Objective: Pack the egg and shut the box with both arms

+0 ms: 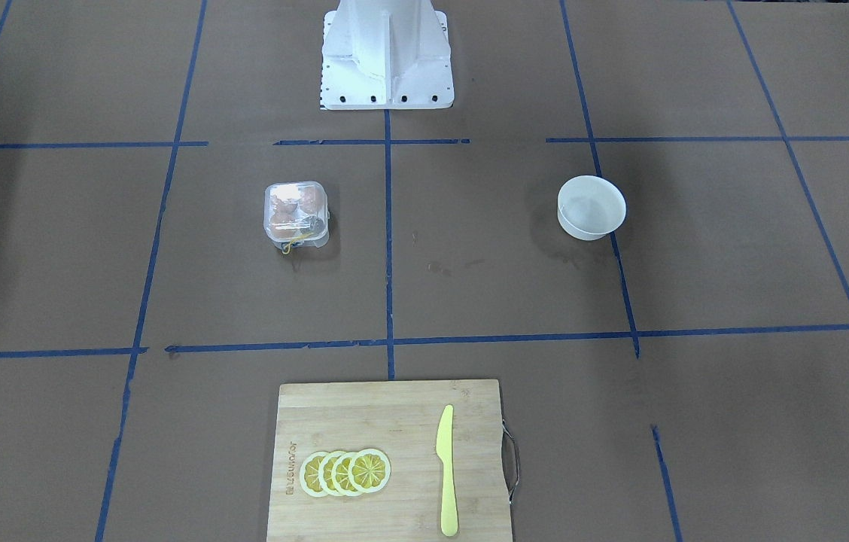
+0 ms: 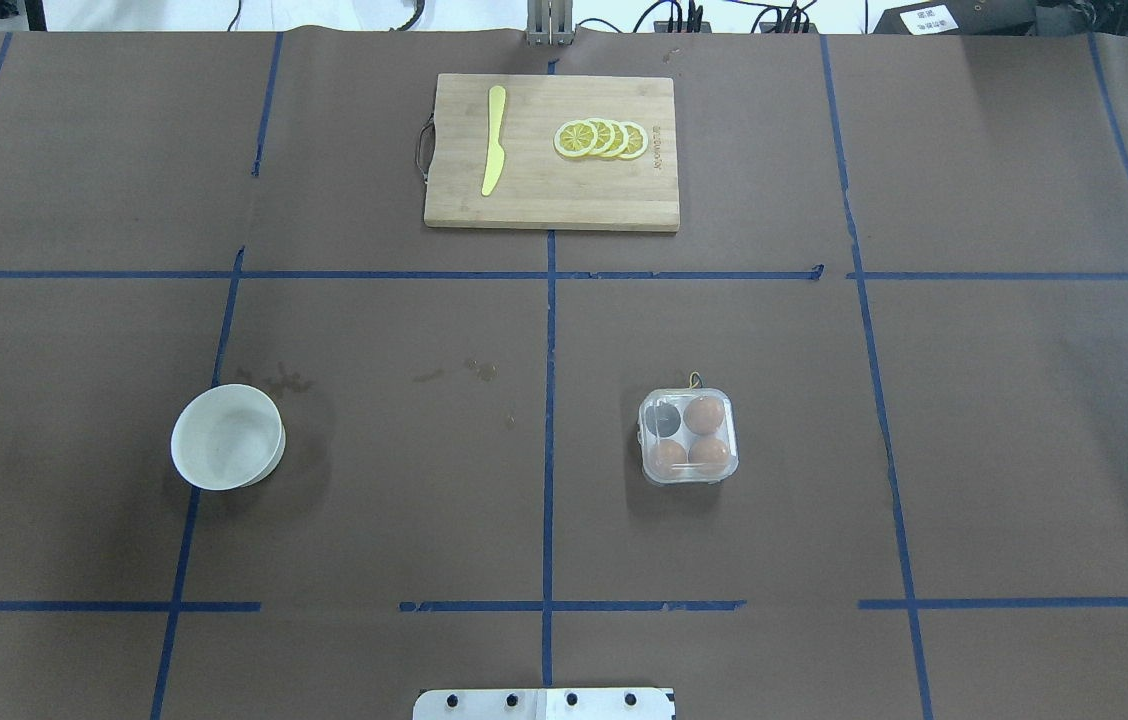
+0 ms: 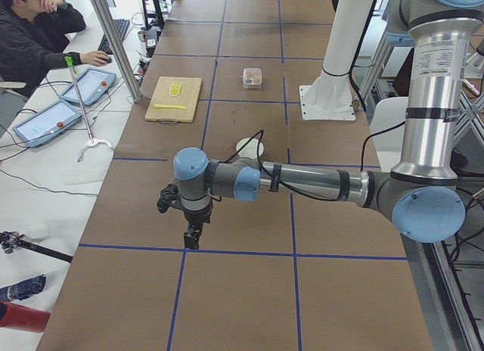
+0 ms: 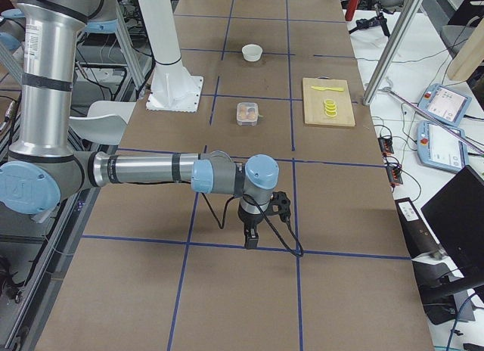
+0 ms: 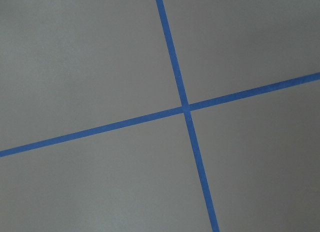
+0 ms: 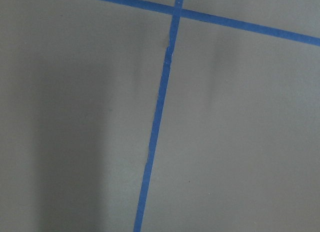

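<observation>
Holding three brown eggs (image 2: 704,413), the box (image 2: 688,437) sat apparently lidded; left gripper (image 3: 192,239) and right gripper (image 4: 250,240) jaw states could not be determined.

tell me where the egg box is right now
In the overhead view the box sits on the robot's right side, just right of the centre tape line, level with the white bowl across on the left side.

Box (image 1: 296,215) closed, brown eggs (image 1: 298,201) inside (yellow band (image 1: 294,242) trailing out); bowl (image 1: 591,207) well apart.
</observation>
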Controlling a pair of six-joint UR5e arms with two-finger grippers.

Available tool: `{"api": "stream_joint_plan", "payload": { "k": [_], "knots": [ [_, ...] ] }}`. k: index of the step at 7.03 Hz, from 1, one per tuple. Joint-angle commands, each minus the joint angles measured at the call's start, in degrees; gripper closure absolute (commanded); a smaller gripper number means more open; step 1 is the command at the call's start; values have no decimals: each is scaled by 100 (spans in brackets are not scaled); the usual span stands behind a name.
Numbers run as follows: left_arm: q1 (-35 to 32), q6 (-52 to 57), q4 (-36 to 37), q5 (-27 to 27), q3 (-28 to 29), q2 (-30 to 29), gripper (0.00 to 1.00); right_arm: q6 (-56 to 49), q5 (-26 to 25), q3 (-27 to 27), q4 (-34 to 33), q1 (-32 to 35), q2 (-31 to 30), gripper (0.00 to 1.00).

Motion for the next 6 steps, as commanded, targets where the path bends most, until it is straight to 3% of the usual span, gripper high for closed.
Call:
{"api": "stream_joint_plan", "payload": {
  "k": [1,2,6],
  "knots": [
    [-251,41,-6,-740,-9,322,0,5,3,-13,-8,0,1,0],
    [-654,59,-15,-718,-18,428,0,6,-5,-4,1,0,1,0],
    [-666,42,-15,-718,9,456,0,6,3,-30,1,-8,18,0]
  ]
}}
